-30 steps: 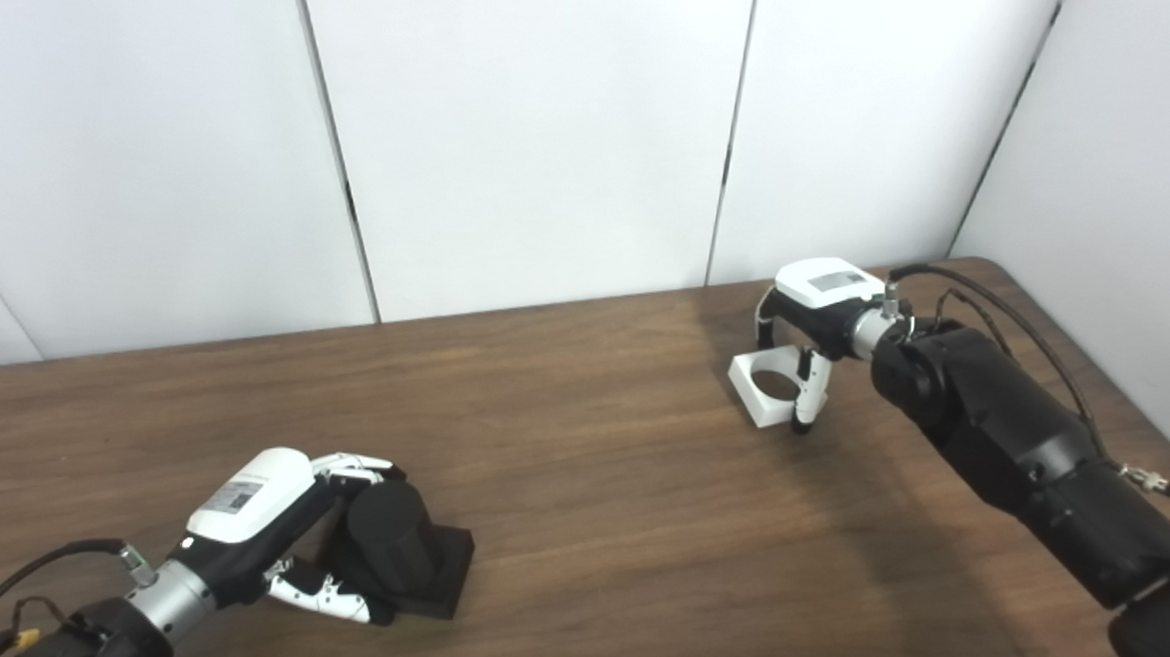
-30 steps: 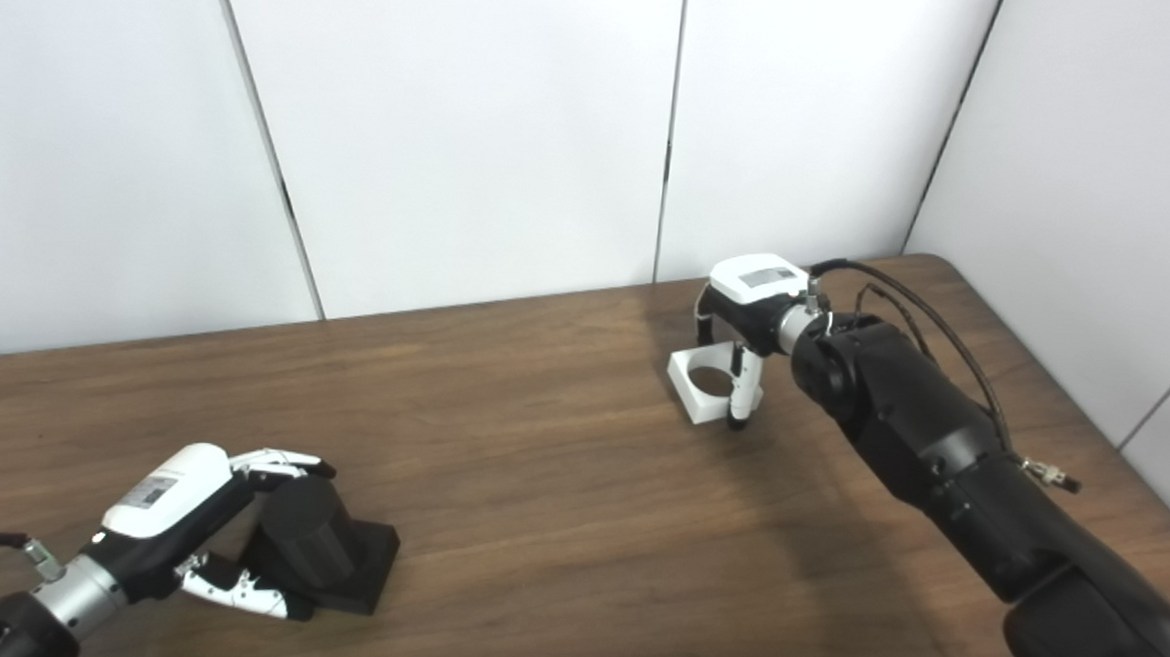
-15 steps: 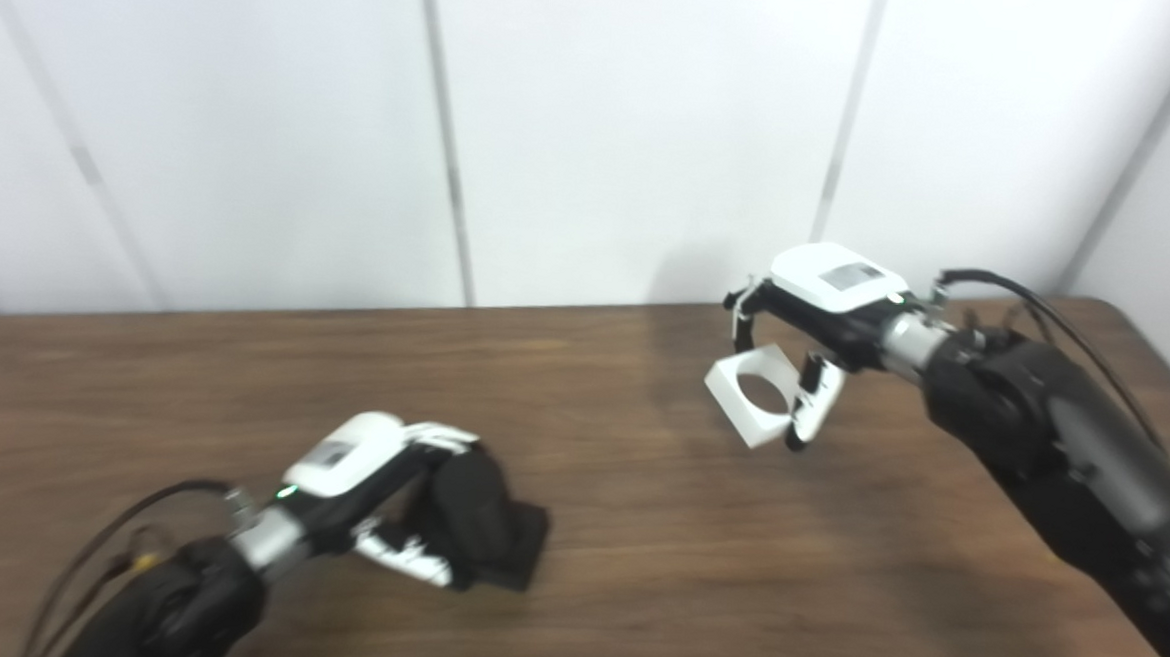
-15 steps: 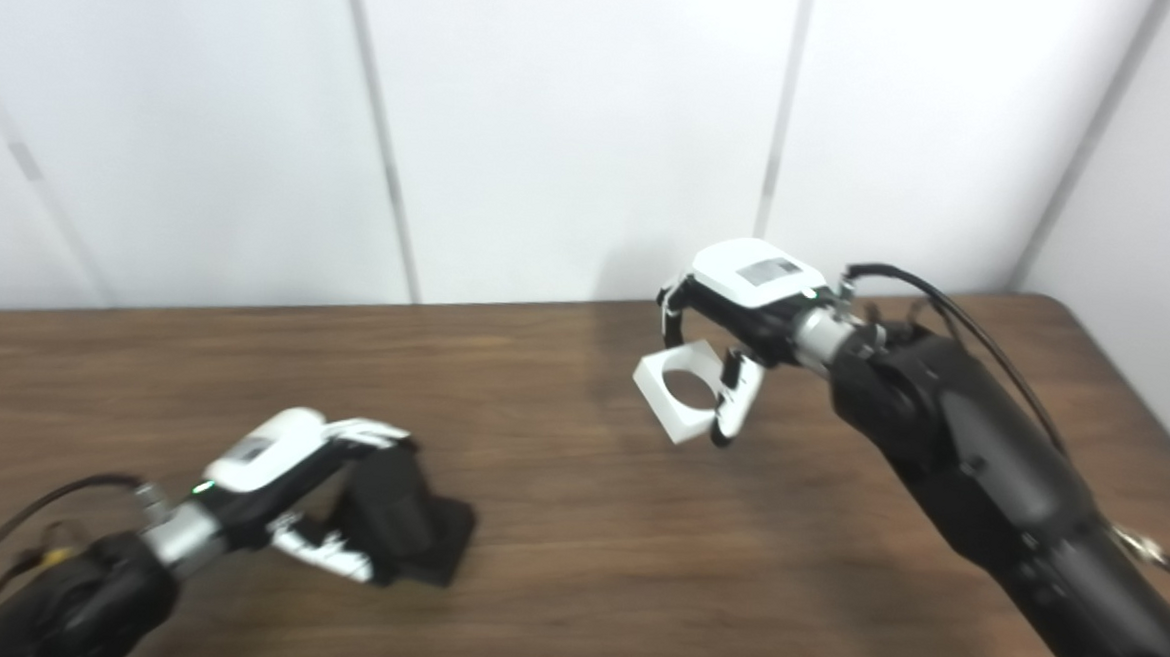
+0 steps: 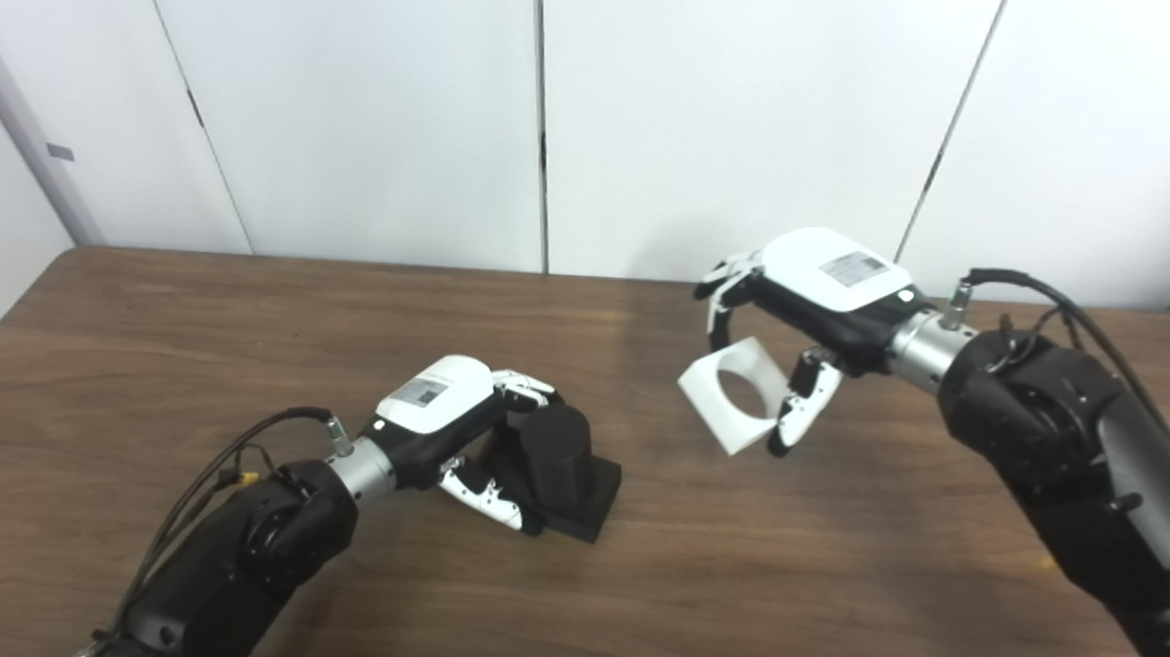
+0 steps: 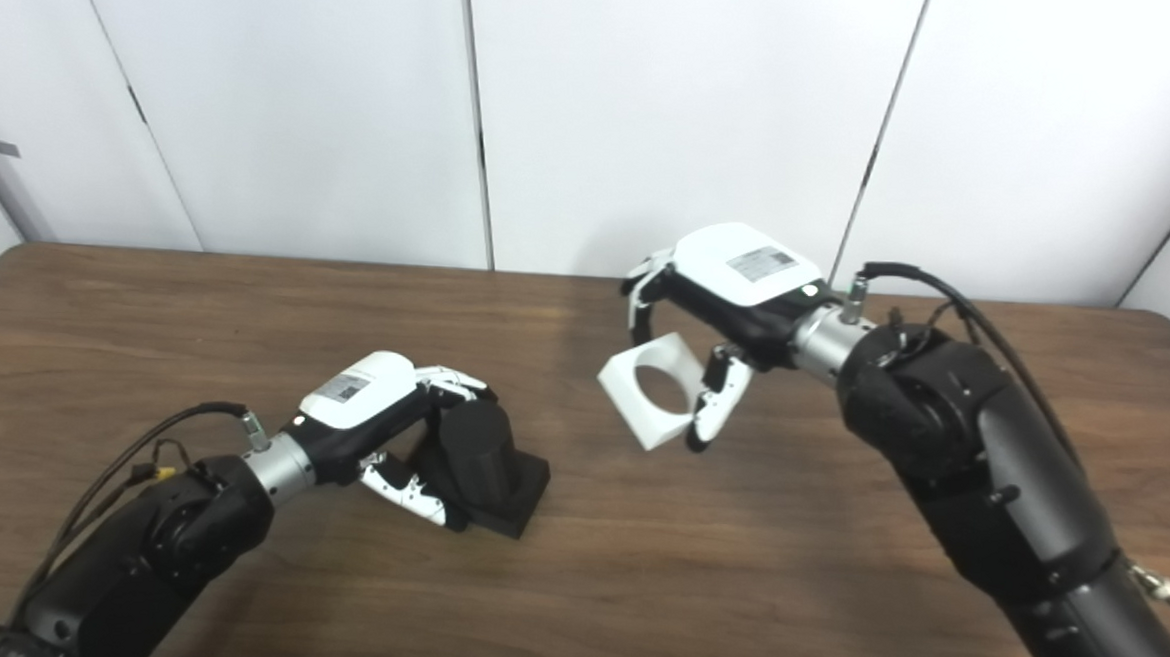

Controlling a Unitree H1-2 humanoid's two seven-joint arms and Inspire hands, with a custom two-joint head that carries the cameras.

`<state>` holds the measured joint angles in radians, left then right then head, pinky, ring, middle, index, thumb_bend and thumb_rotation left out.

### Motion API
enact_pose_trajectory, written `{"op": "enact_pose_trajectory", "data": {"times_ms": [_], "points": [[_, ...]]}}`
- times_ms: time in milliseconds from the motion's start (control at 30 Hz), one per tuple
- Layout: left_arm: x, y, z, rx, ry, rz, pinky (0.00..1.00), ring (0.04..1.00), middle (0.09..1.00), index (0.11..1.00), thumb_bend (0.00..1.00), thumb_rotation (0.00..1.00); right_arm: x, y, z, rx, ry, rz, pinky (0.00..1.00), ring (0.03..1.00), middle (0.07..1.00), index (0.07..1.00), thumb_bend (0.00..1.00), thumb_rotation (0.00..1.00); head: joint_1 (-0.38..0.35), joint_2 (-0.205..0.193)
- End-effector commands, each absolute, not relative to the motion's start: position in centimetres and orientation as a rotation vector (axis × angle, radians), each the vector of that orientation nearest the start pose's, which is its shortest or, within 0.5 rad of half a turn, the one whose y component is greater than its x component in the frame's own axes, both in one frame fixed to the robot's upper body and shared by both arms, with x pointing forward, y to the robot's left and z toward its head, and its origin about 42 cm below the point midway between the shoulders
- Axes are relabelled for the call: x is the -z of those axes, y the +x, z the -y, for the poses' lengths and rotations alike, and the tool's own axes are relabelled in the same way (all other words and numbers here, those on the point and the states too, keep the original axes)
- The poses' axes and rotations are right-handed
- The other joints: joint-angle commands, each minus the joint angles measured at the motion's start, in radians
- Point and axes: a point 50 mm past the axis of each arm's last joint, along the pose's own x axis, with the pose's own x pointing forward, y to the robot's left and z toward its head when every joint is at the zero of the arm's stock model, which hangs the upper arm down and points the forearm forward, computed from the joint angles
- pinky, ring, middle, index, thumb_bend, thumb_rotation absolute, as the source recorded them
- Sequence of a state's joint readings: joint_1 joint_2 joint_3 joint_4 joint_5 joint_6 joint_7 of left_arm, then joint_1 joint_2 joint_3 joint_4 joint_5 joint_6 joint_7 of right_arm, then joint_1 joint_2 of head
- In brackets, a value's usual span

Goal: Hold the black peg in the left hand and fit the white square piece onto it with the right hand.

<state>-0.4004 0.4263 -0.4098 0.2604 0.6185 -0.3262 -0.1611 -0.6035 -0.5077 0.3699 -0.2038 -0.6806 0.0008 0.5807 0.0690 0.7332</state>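
The white square piece (image 5: 735,393) is a rigid block with a round through-hole. It is held clear of the wooden table (image 5: 832,582), tilted, with the hole facing the viewer. It looks light and hard-surfaced, probably plastic, so it may slip under a light pinch. Grip it on opposite outer walls and keep the bore unobstructed.

The right hand (image 5: 808,310) grips it that way, fingers over the top edge and thumb on the near wall.

The black peg (image 5: 555,454) stands well apart to the left, a stout cylinder on a square base resting on the table. The left hand (image 5: 445,416) is wrapped around the cylinder; firmness of contact cannot be confirmed.
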Motion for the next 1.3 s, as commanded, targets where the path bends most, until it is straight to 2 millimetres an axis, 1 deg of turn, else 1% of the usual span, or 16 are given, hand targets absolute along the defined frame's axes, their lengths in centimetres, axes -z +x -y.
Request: {"op": "enact_pose_trajectory", "data": {"times_ms": [0,133,300,600,767,867,1033,1267], "points": [[-12.1,37.8,-22.4,0.743,1.199,0.283,0.73,0.834,0.814,0.485,0.52,0.07,-33.9,39.0,18.6,-0.609,-1.431,0.6,0.88,0.878,0.819,0.481,0.52,0.14,0.001,0.001],[-12.1,37.8,-21.9,0.767,1.246,0.288,0.74,0.836,0.816,0.485,0.52,0.07,-34.3,38.7,17.2,-0.633,-1.409,0.634,0.88,0.874,0.817,0.481,0.52,0.14,0.006,0.003],[-12.0,37.7,-21.4,0.78,1.255,0.282,0.75,0.834,0.813,0.485,0.52,0.07,-34.7,38.5,15.3,-0.668,-1.399,0.673,0.87,0.872,0.816,0.482,0.52,0.14,0.014,0.003],[-11.8,37.6,-20.7,0.812,1.271,0.271,0.76,0.837,0.817,0.486,0.52,0.07,-34.7,38.5,12.0,-0.724,-1.384,0.713,0.86,0.875,0.816,0.481,0.52,0.14,0.026,0.007],[-11.7,37.5,-20.5,0.815,1.281,0.275,0.77,0.839,0.815,0.485,0.52,0.07,-34.4,38.7,10.7,-0.754,-1.383,0.711,0.87,0.883,0.826,0.482,0.52,0.14,0.028,0.008],[-11.6,37.5,-20.4,0.819,1.289,0.28,0.77,0.835,0.814,0.486,0.52,0.07,-34.0,38.8,10.0,-0.772,-1.377,0.708,0.89,0.887,0.827,0.481,0.52,0.14,0.03,0.009],[-11.6,37.5,-20.2,0.822,1.287,0.28,0.78,0.838,0.817,0.486,0.52,0.07,-33.0,39.1,9.3,-0.792,-1.385,0.701,0.87,0.878,0.826,0.482,0.52,0.14,0.033,0.008],[-11.9,37.4,-20.1,0.82,1.284,0.293,0.78,0.841,0.82,0.485,0.52,0.07,-32.2,39.7,9.2,-0.802,-1.392,0.679,0.88,0.88,0.828,0.482,0.52,0.14,0.034,0.01]]}}
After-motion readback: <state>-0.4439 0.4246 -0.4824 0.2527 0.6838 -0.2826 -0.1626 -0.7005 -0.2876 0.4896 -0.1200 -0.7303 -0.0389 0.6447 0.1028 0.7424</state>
